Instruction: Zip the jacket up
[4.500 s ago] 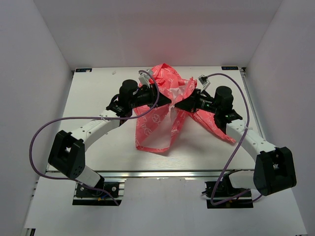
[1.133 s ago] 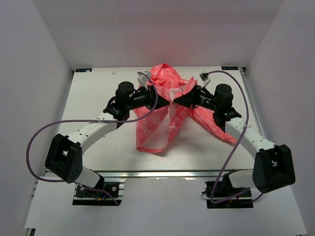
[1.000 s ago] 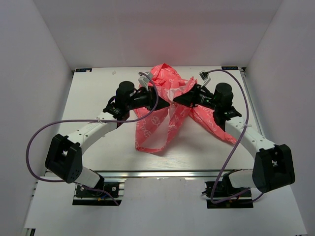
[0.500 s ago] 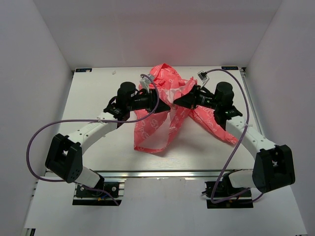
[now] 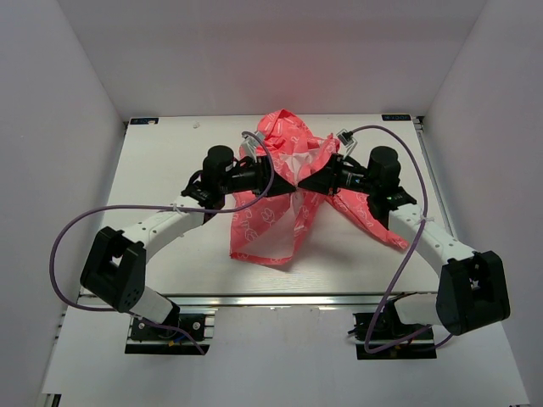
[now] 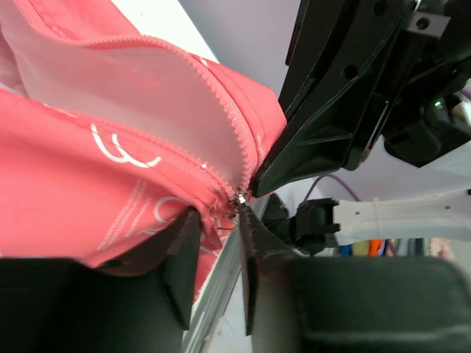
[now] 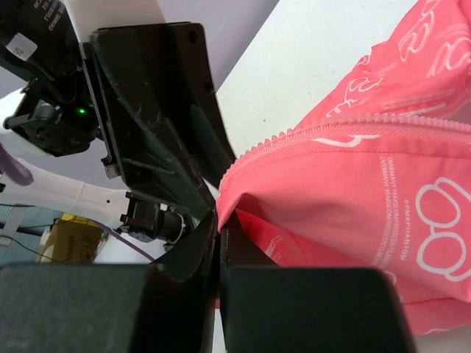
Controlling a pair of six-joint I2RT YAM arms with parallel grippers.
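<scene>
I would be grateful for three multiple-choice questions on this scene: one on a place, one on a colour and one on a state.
1. Where on the table do the left gripper and the right gripper come together?
A. At its near left corner.
B. At the jacket, near its middle.
C. At its far right corner.

2. What colour is the jacket's printed pattern?
A. Black.
B. Green.
C. White.

3. How is the right gripper?
A. Shut on the jacket's fabric.
B. Wide open over bare table.
C. Out of view.

Answers:
1 B: the top view shows both tips at the jacket, mid-table.
2 C: white marks show on the coral-pink cloth.
3 A: the right wrist view shows its fingers closed with fabric pinched between them.
</scene>
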